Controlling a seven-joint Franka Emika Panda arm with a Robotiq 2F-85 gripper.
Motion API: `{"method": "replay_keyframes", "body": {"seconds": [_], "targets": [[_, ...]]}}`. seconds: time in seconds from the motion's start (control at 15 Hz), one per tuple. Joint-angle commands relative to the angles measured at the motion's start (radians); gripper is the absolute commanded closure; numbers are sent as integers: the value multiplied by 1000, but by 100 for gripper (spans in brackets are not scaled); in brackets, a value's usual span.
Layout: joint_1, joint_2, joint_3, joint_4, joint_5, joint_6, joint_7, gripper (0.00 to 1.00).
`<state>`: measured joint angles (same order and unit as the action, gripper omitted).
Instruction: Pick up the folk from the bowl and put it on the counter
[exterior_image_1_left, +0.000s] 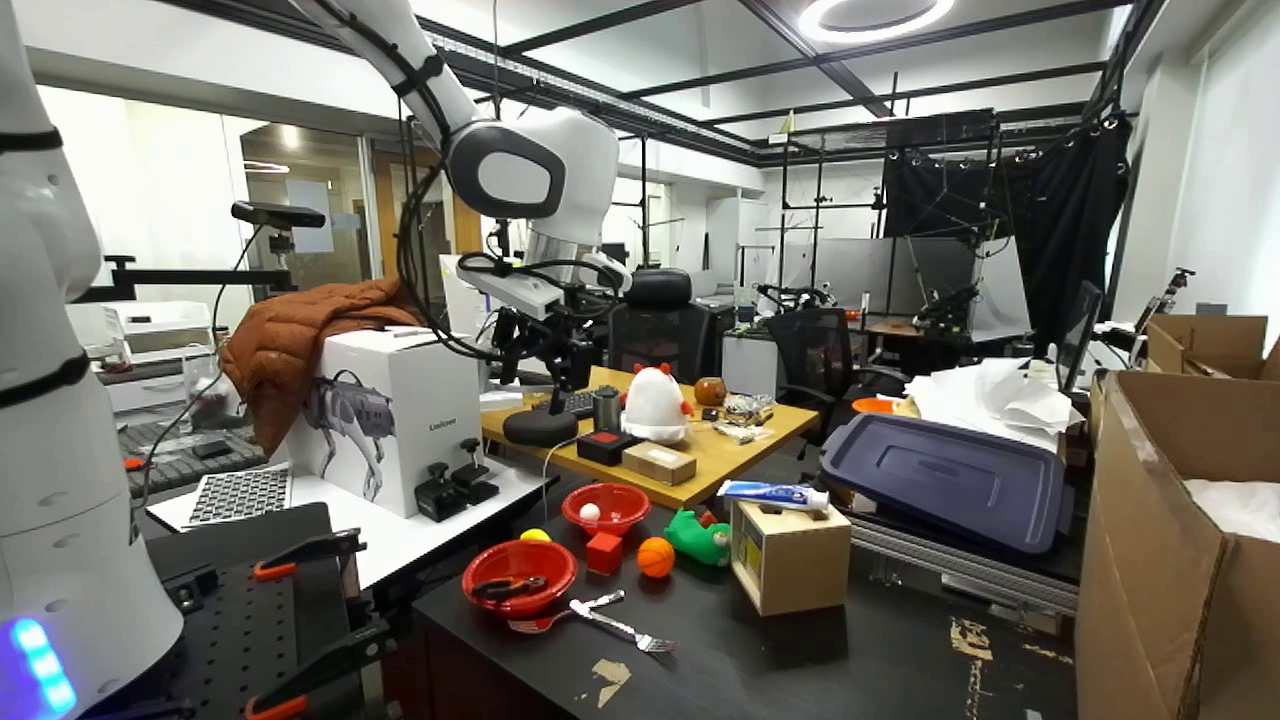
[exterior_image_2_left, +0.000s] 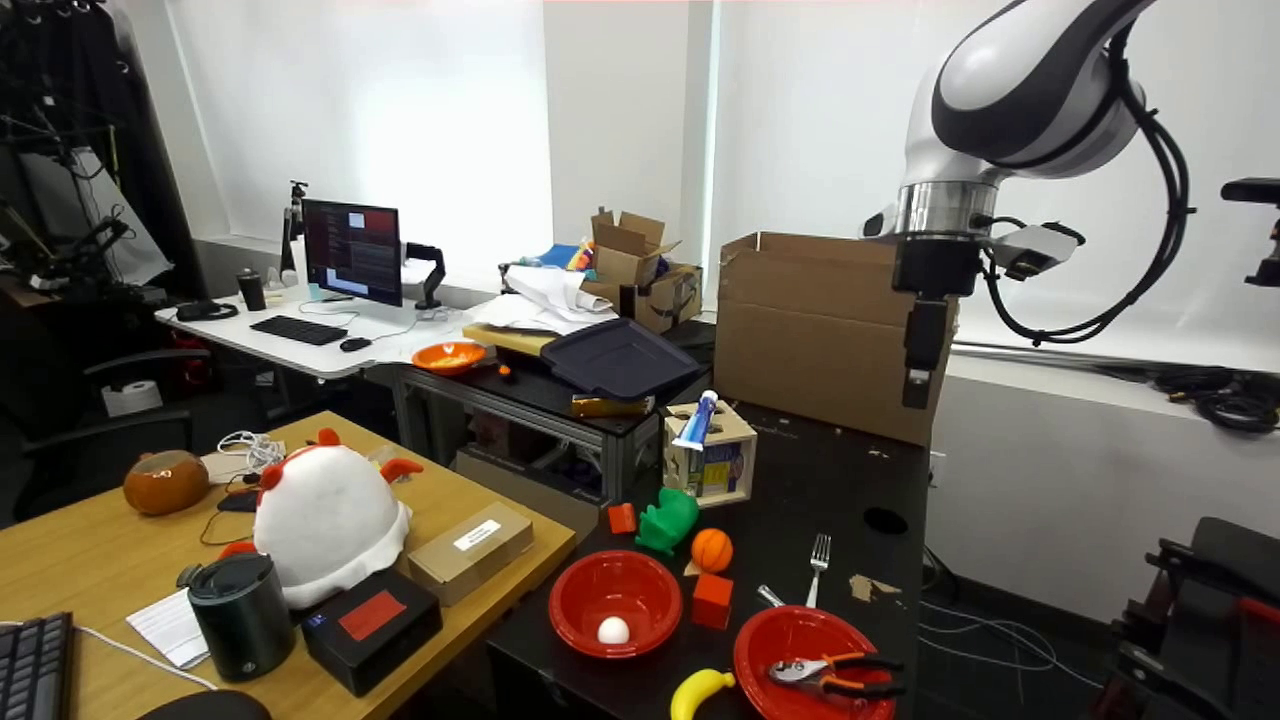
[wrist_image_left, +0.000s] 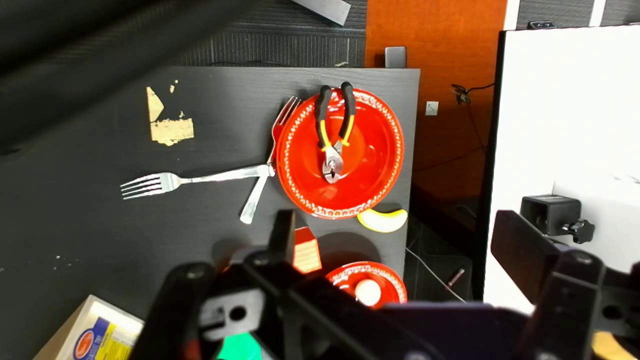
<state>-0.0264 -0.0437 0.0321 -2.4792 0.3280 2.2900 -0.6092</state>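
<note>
- Pincer (wrist_image_left: 395, 240): spread wide, holding nothing, high above the worktop (wrist_image_left: 90, 230).
- Fork (wrist_image_left: 210, 177): on the worktop, up and left of the pincer in the wrist view, its length running crosswise; likely already placed.
- Second fork (wrist_image_left: 256, 196): crossed under its handle; which is meant, unclear.
- Red bowl (wrist_image_left: 377, 165): just beside, holding pliers (wrist_image_left: 332, 162); rim could hinder grasping.

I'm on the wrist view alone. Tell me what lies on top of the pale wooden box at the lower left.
Observer: In an exterior view, a blue-and-white tube lies on the wooden box.
Operator: Now report my clearance.
Observer: In both exterior views the gripper hangs well above the counter, touching nothing.
Operator: Say what stands beyond that box, outside my picture.
Observer: A large cardboard box, in an exterior view.
</note>
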Motion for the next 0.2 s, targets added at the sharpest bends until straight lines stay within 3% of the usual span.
{"method": "replay_keyframes", "body": {"seconds": [0.0, 0.13], "targets": [[17, 0, -17, 1, -2, -2, 2, 0], [17, 0, -17, 1, -2, -2, 2, 0]]}}
